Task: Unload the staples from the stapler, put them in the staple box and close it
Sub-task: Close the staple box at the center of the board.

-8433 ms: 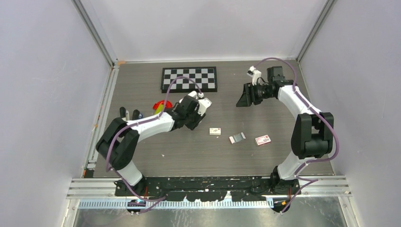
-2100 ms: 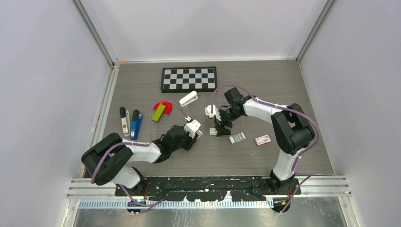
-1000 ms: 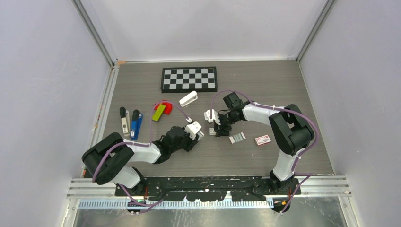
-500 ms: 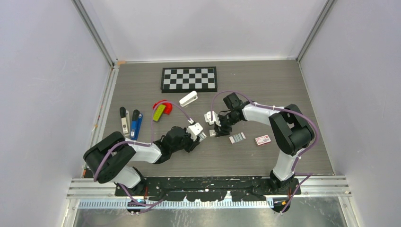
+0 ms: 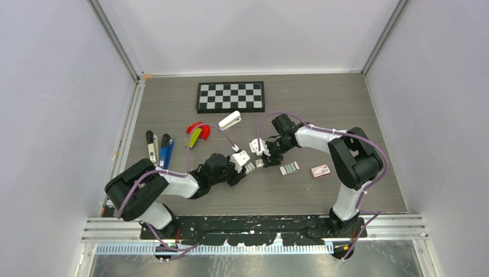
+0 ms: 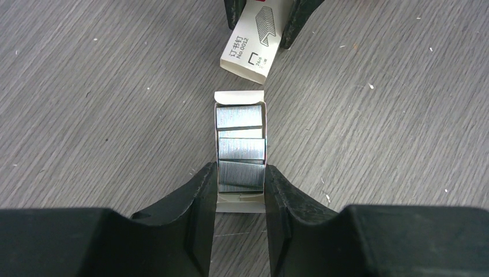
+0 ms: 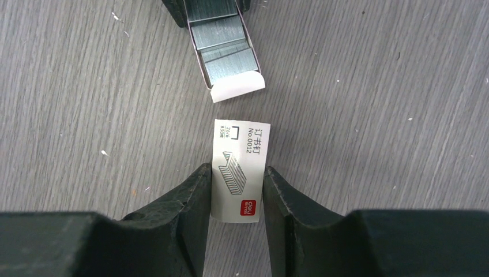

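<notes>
Both hands are down low on the counter (image 5: pixel 346 115), almost nose to nose. The left hand (image 6: pixel 241 176) is closed partway, its two dark fingers pinching the long sides of an open staple tray (image 6: pixel 241 138). Shiny staple strips lie in it, and a white flap sticks out at the end away from the hand. Just past that flap is the right hand (image 7: pixel 237 173), also closed partway and clamped on the sides of a white box sleeve (image 7: pixel 239 167) printed with a staple drawing and a red mark. Tray and sleeve are close but apart, with bare wood between them.

The stapler (image 5: pixel 166 151), the blue one, is out of either hand's grasp. It lies well off to the left of the left hand, near the counter's left edge. A white stapler (image 5: pixel 230 120) sits beyond the hands, toward the checkerboard (image 5: pixel 230 96). Just to the right of the right hand lie loose staple strips (image 5: pixel 289 168), then a small red box (image 5: pixel 320 171).
</notes>
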Available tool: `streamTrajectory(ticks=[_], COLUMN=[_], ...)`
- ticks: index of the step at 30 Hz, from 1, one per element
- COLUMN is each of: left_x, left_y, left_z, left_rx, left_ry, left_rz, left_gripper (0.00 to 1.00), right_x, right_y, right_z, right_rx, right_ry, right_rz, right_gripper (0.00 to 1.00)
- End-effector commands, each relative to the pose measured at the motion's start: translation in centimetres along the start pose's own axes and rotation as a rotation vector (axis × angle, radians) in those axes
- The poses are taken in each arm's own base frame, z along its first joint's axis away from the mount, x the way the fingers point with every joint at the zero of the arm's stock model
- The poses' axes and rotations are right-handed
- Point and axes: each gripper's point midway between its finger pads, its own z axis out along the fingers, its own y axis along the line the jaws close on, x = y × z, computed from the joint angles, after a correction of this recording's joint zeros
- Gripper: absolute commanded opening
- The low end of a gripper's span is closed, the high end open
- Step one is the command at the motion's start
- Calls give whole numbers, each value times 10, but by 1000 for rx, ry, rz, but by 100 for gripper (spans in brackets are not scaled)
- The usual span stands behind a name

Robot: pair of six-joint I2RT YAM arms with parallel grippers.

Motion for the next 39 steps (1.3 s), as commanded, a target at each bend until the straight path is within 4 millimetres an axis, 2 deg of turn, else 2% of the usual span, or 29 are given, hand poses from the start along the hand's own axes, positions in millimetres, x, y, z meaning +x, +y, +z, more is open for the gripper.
streamTrajectory(ticks=[1,29,39], left_x=[-4,3,2], left_y=[-7,-14,-24], left_z=[6,15,17], left_rx=[42,83,135], left_ry=[-5,-13,-23], left_rz=[31,20,17], left_gripper=[34,34,34], right_x=[5,-3,-1], right_y=[10,14,12], right_z=[-2,2,3], right_rx=[-49,-78,-65], right_ry=[37,-20,-21], right_rz=[-13,28,26], right_gripper=[40,40,40])
